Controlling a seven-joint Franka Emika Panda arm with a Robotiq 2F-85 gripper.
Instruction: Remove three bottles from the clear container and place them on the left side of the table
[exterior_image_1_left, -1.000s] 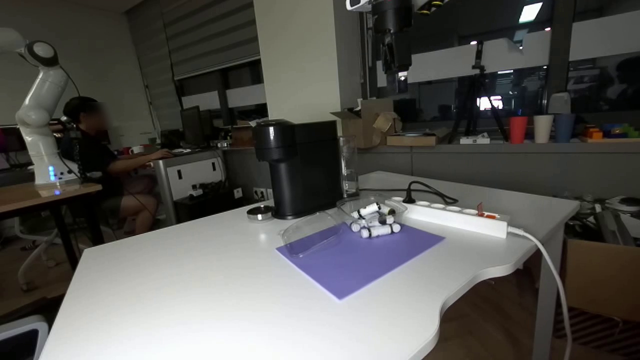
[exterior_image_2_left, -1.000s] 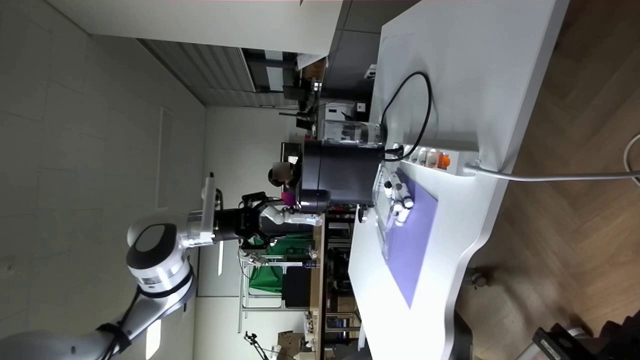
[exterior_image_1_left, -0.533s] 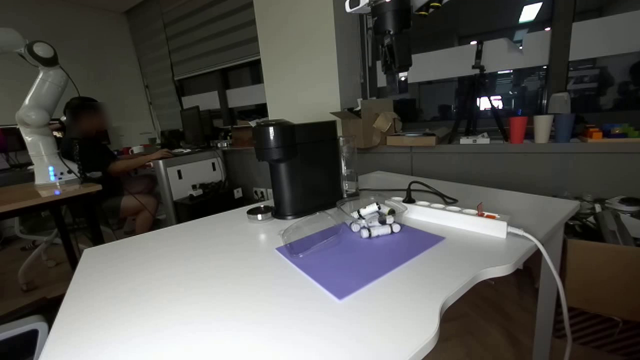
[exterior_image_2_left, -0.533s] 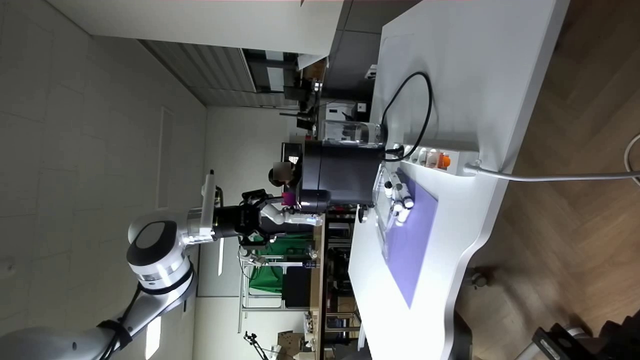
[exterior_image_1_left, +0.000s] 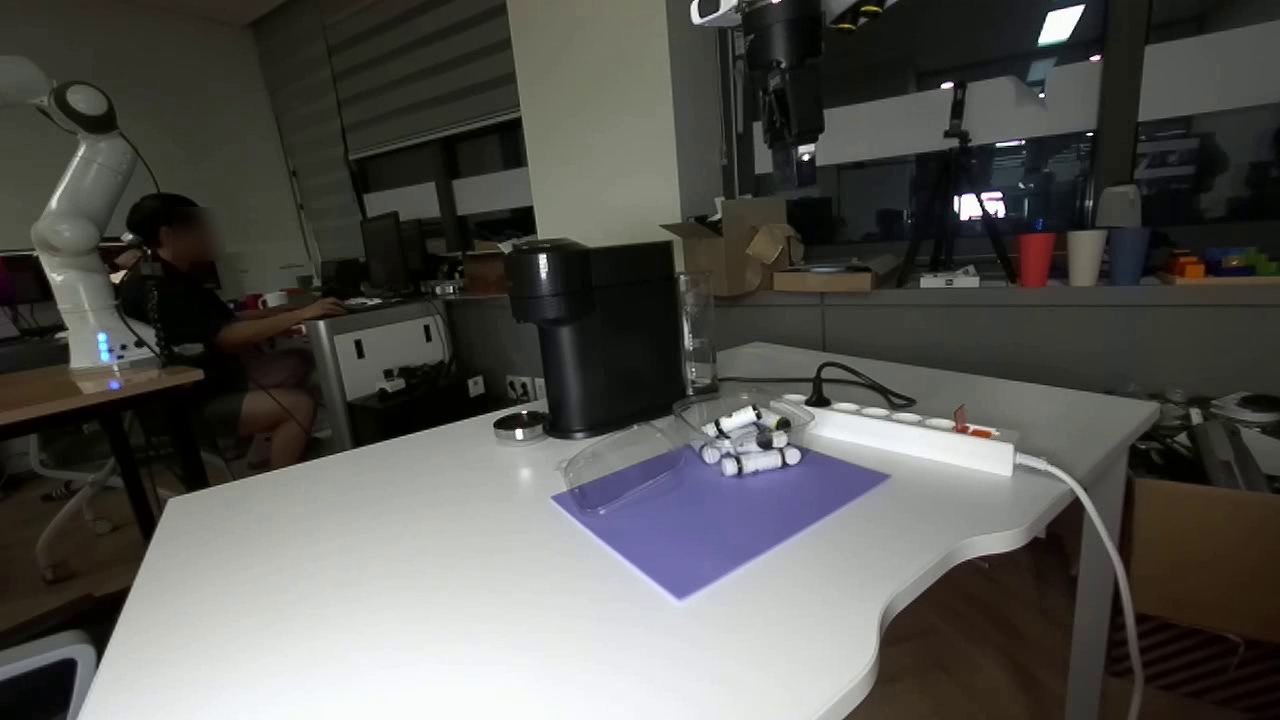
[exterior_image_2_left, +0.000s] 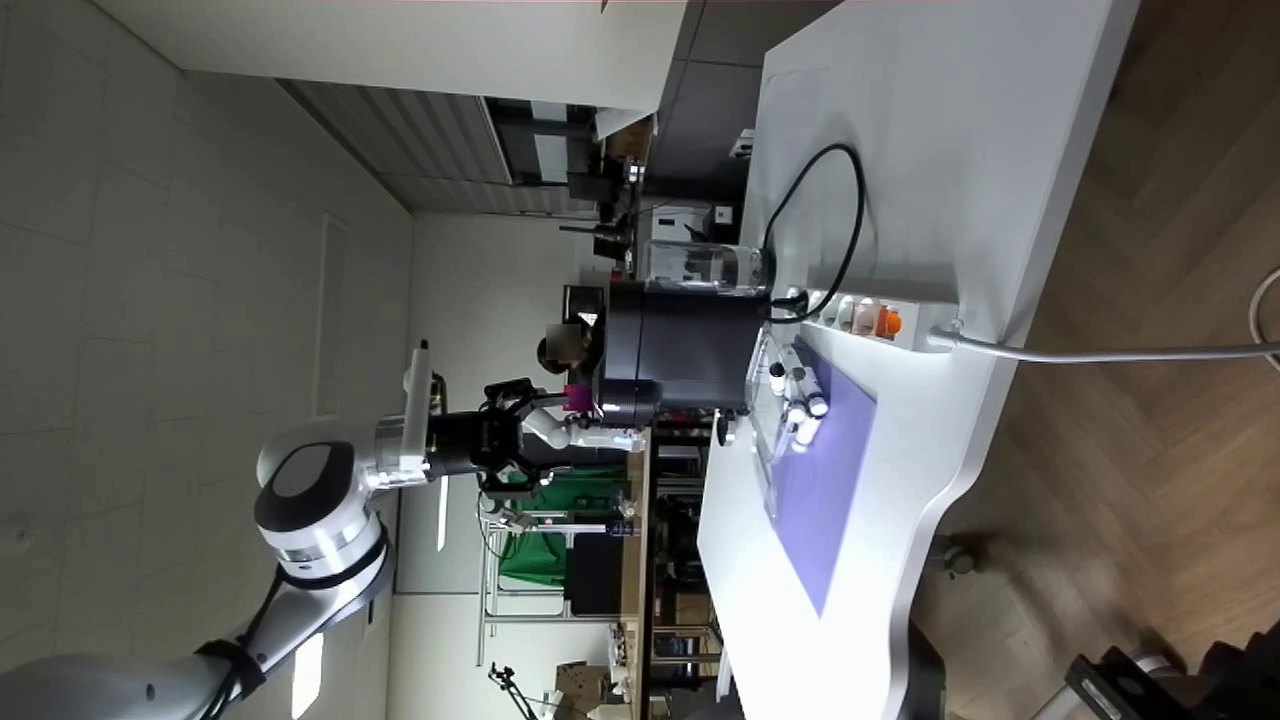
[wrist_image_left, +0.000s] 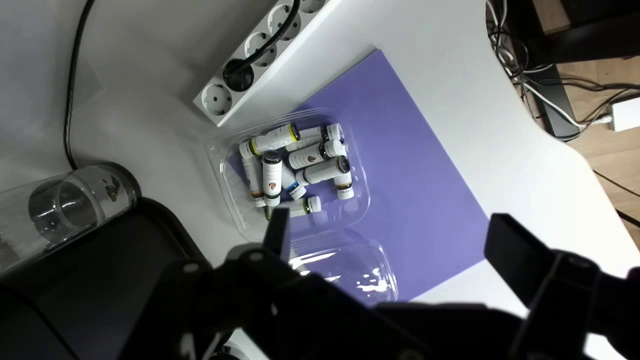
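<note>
1. Well below the gripper (wrist_image_left: 389, 231), the bottles (wrist_image_left: 310, 156) lie heaped in the clear container (wrist_image_left: 345, 210), which rests partly on the purple mat (wrist_image_left: 420, 200).
2. The gripper hangs high over the table (exterior_image_1_left: 400, 560), its jaws spread wide with nothing between them.
3. Every bottle I can make out is inside the container, so the step in hand is probably lining up for the first pick.
4. In the wrist view the container lies beyond the fingers and off to one side of their gap; centre over it before going down.
5. The yellow-banded bottle (wrist_image_left: 272, 140), at the far side of the heap from the gripper, seems to lie uppermost and should make a sound first choice.
6. Turn the jaws to close across its round body, and narrow them first: at full spread the fingers could strike neighbouring bottles or the thin wall.
7. Lift straight up, then carry high past the clear lid (wrist_image_left: 350, 265) and the black coffee machine (exterior_image_1_left: 610, 340); a snagged rim could drag the container along.
</note>
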